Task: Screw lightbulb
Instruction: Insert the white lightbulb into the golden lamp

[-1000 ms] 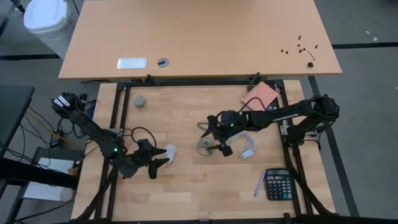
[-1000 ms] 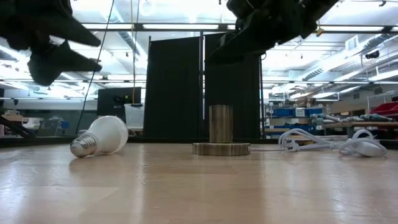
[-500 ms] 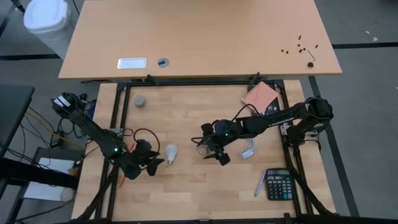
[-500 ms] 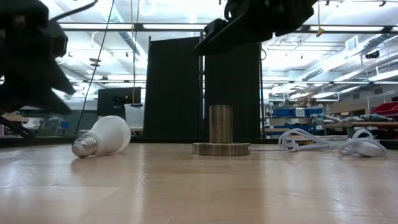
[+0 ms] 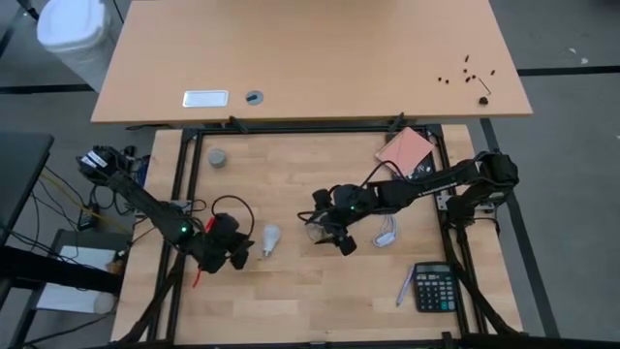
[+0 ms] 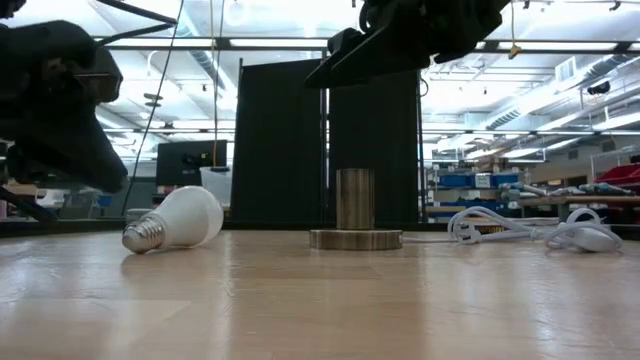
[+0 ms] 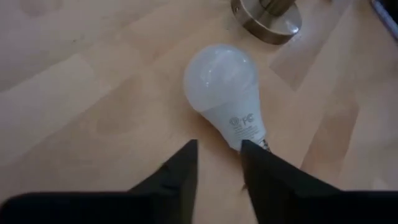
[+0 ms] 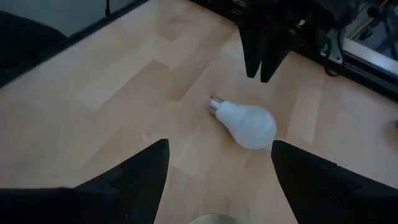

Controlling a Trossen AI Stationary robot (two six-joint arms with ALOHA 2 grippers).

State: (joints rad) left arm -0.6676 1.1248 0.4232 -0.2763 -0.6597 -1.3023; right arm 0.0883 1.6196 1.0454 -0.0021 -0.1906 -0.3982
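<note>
Lightbulb (image 5: 269,238) lies on its side on the table (image 5: 291,301), free of any grip, at about nine o'clock from the socket (image 6: 355,213) and near it. In the low view its screw base points away from the socket and its rounded head toward it.

The step in hand, as I judge it, is the pick-up: nothing has yet been lifted or threaded. The left gripper (image 7: 217,158) sits low just beside the bulb's screw base, at roughly eight o'clock of the bulb in the high view. Its fingers (image 7: 180,168) are nearly together with only a narrow gap, holding nothing, and their tips point at the base end. To take the bulb, that gap would likely need widening first, then closing across the neck or head so the base stays free for the socket.

The right gripper (image 8: 217,165) hovers over the socket with fingers spread wide and empty, aimed toward the bulb at its nine o'clock. It looks placed to steady the socket or receive the bulb; which one I cannot tell.
</note>
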